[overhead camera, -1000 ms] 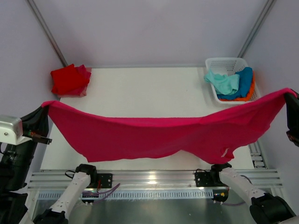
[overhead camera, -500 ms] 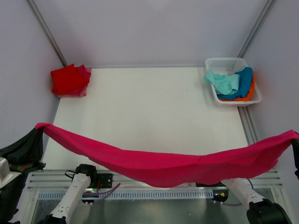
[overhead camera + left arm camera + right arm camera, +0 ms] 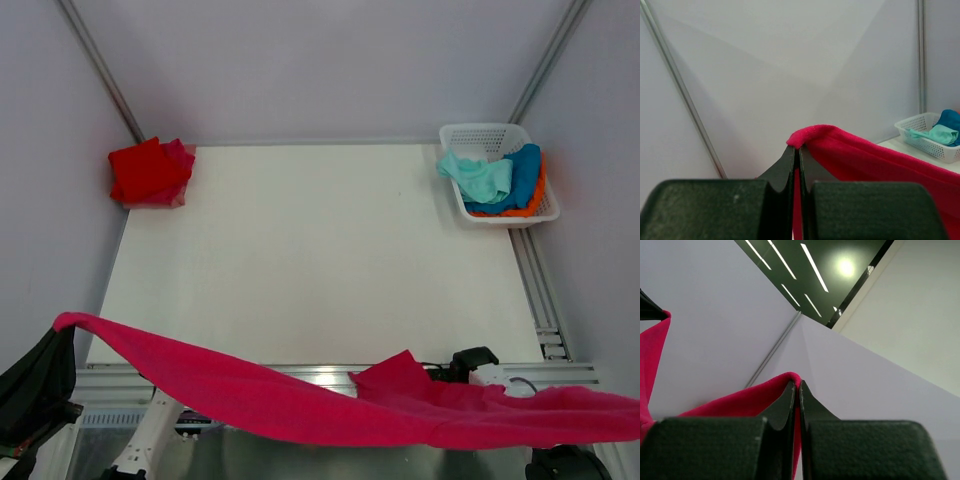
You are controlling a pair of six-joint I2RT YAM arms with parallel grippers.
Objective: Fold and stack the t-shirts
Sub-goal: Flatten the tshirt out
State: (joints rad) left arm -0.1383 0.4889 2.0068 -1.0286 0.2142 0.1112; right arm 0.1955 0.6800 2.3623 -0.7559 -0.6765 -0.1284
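The crimson-pink t-shirt [image 3: 300,405] is up in the air, pulled out long like a rope. It hangs high above the near edge of the counter [image 3: 320,250], over the spot where the arms are bolted down, and it dips a little in the middle. One small flap of it pokes up close to the right arm's base. The left end effector [image 3: 796,150] is pinched tight on one end of the shirt, with a bit of cloth puffing out above its tips. The right end effector [image 3: 797,385] is pinched tight on the other end in the same way. Far back in the left corner of the counter sits a folded red t-shirt [image 3: 148,172] with some pink cloth peeking out under it. In the far right corner stands a white basket [image 3: 480,132]. Inside it lie a mint-green t-shirt [image 3: 478,177], a blue t-shirt [image 3: 520,170] and an orange t-shirt [image 3: 535,205], all bunched up.
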